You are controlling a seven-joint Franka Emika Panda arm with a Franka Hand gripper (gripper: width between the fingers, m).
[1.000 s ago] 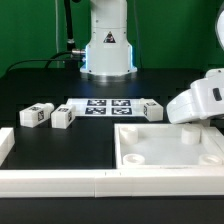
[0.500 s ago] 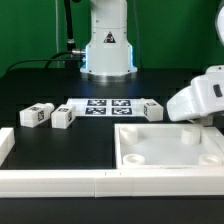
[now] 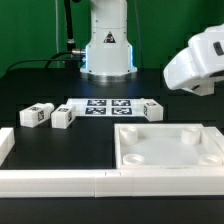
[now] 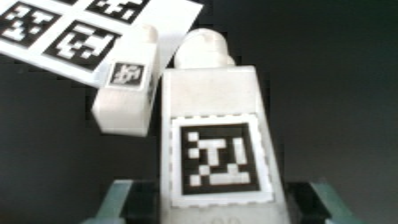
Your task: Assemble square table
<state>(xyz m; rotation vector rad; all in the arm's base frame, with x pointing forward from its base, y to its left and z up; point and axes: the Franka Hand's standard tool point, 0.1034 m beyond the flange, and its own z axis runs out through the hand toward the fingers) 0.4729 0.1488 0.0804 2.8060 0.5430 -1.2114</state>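
Nearest, the square panel (image 3: 168, 150) lies on the table (image 3: 30, 85) at the exterior view's right. Behind it, two loose leg posts (image 3: 38, 114) lie left of the marker board (image 3: 105, 105), with another leg post (image 3: 152, 110) just beside its right end. High above, the jaws clamp a tagged leg post (image 4: 217, 130).

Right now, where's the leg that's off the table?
The held leg is in the gripper, raised at the exterior view's right, near another leg beside the marker board.

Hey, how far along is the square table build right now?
Done: nothing joined; the table panel shows empty corner sockets. In hand: the gripper grips one leg post, held in the air. Left: seating that leg, plus three loose legs near the marker board.
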